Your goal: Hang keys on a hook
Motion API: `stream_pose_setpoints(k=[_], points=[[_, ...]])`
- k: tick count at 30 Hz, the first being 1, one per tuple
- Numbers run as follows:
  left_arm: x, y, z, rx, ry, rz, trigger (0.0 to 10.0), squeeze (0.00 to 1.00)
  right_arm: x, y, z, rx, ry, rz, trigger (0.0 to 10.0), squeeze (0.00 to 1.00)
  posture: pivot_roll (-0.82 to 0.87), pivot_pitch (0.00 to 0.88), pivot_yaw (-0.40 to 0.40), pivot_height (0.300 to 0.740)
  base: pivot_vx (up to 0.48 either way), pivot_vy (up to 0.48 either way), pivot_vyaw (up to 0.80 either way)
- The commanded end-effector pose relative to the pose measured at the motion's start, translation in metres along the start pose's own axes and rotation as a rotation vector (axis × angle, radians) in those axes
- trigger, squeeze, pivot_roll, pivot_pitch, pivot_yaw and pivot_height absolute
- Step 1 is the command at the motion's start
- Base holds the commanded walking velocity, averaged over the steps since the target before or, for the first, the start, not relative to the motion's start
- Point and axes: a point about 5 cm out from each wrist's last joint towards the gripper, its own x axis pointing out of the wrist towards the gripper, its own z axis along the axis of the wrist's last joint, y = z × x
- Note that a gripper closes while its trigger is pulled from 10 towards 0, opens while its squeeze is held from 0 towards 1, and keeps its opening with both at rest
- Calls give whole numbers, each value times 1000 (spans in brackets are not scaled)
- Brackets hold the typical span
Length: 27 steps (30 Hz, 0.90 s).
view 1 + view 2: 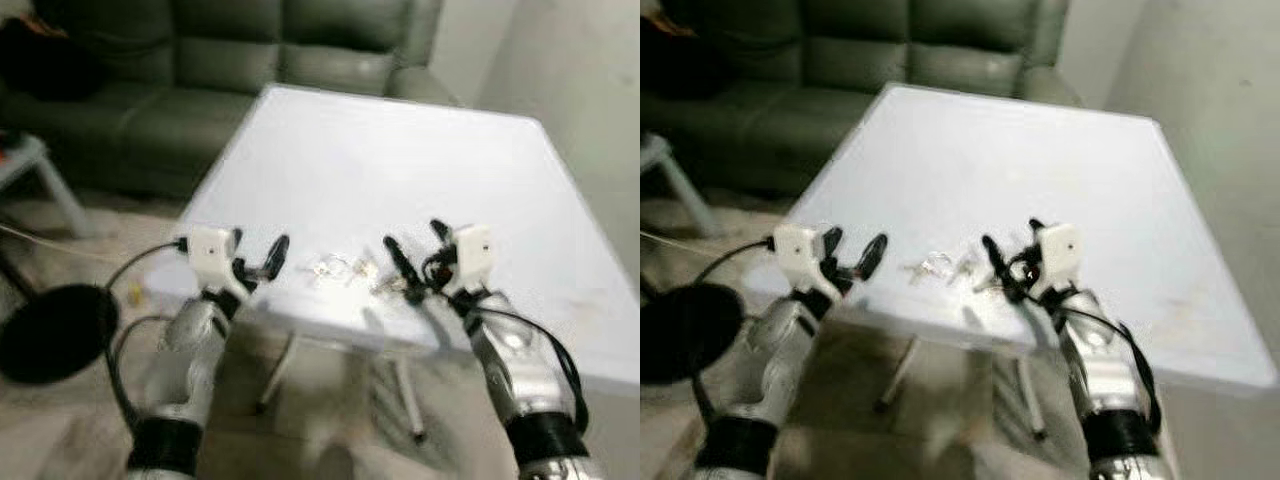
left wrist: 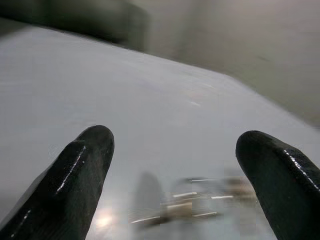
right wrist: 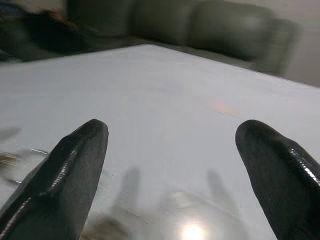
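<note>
keys [image 1: 340,268]: small bunch of silvery metal pieces, blurred; lying flat and loose on the white table [image 1: 400,160], close to its near edge; spread in a short row; individual keys and ring can't be made out

Bench [image 1: 400,160] was plain white, sofa [image 1: 200,60] dark grey-green, fingers [image 2: 75,175] glossy black, arms silver, keys [image 1: 335,268] pale metallic, blurred.

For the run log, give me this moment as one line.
stage: reaching | keys: on white table, near edge | left gripper: open, left of keys | right gripper: open, right of keys | hook: unseen
</note>
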Motion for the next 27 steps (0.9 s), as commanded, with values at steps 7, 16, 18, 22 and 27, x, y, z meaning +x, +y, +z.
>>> stream_pose_setpoints(k=[7, 16, 18, 22, 27], points=[[0, 2, 2, 29, 5, 16, 10000, 0, 0, 0, 2, 1, -10, 6, 10000, 0, -36, 0, -53, 740, 0, 0, -384], [0, 0, 2, 25, 1, 24, 10000, 0, -1, -1, 1, 2, -1, 27, 10000, 0, -35, 0, -64, 740, 0, 0, 0], [0, -1, 1, 23, 0, 29, 10000, 0, -1, 0, 1, -3, 3, 33, 10000, 0, -33, 0, -67, 740, 0, 0, 0], [-1, -4, 0, 15, 3, 17, 10000, 0, 0, 0, 1, -16, 10, 51, 10000, 0, -31, 0, -69, 740, 0, 0, 0], [-7, -19, -9, 3, 37, -76, 10000, 0, 3, -4, 2, -61, 28, 93, 10000, 0, -27, 0, -72, 740, 0, 0, 0]])
